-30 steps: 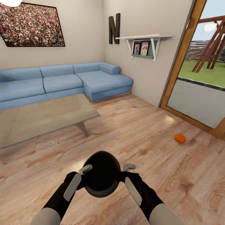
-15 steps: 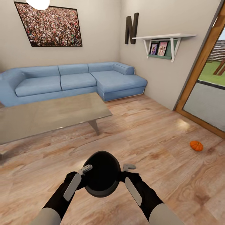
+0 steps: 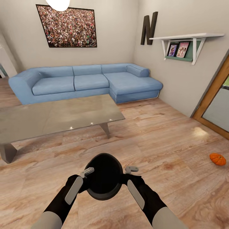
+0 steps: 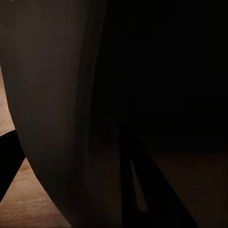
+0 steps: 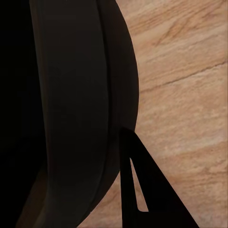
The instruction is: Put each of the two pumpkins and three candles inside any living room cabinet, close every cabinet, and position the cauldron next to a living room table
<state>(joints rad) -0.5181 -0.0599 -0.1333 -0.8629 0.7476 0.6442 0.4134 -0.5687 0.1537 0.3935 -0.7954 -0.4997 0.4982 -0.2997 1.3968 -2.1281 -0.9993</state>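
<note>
I hold a black round cauldron [image 3: 104, 178] low in front of me, above the wood floor. My left gripper [image 3: 87, 172] is clamped on its left rim and my right gripper [image 3: 131, 169] on its right rim. In the left wrist view the dark cauldron wall [image 4: 71, 95] sits right against the camera, between two dark fingers [image 4: 137, 190]. The right wrist view has the cauldron's side [image 5: 71, 104] and a finger [image 5: 135, 190] over floorboards. One orange pumpkin [image 3: 218, 159] lies on the floor at the far right. A long low table [image 3: 57, 116] stands ahead to the left.
A blue corner sofa [image 3: 86, 81] runs along the back wall behind the table. A wooden door frame [image 3: 213, 92] is at the right, with a white wall shelf [image 3: 187, 37] above it. Open floor [image 3: 159, 133] lies between me, the table and the pumpkin.
The camera has turned left, so the whole picture has shifted right: more of the table and sofa shows, and the pumpkin sits nearer the right edge. Both grippers still hold the cauldron the same way.
</note>
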